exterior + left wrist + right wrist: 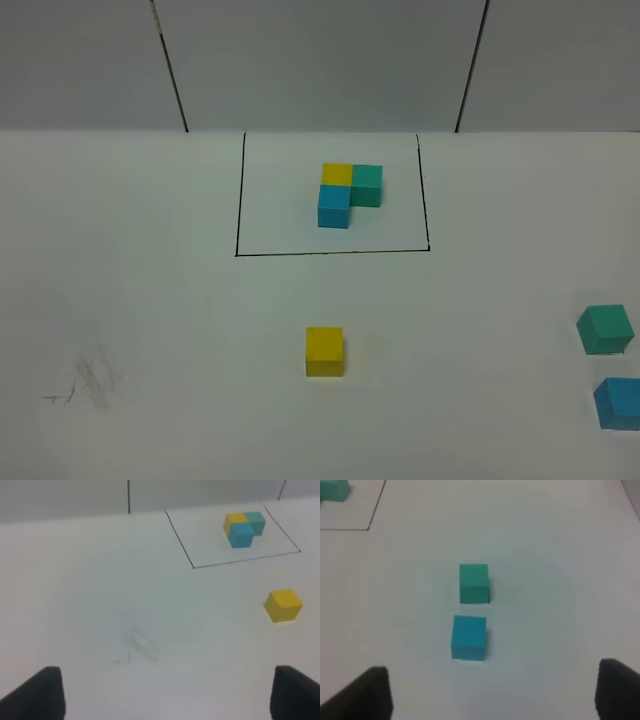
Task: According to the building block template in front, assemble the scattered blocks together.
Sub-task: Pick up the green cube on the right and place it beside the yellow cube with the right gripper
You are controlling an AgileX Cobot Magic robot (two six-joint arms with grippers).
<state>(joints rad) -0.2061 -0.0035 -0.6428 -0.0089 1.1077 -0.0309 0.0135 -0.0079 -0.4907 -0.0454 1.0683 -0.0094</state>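
on a white table (150, 300), the building block template (348, 193) sits at the far middle inside a thin black drawn rectangle (240, 200): yellow at the far left, teal-green touching its right side, sky-blue touching its near side, the three forming an l. outside the frame, the loose yellow cube (324, 351) stands alone near the middle, on the near side of the rectangle's front line and apart from it. well off to the right, at the edge of the high view, the teal-green cube (604, 329) and the sky-blue cube (619, 402) sit close together without touching, the teal-green farther, the sky-blue nearer. the left gripper (165, 695) hangs over bare table, its dark fingers (35, 695) spread wide and empty, a faint grey smudge (135, 645) ahead of it. the right gripper (490, 695) hovers just short of the sky-blue cube, fingers likewise spread wide, holding nothing.
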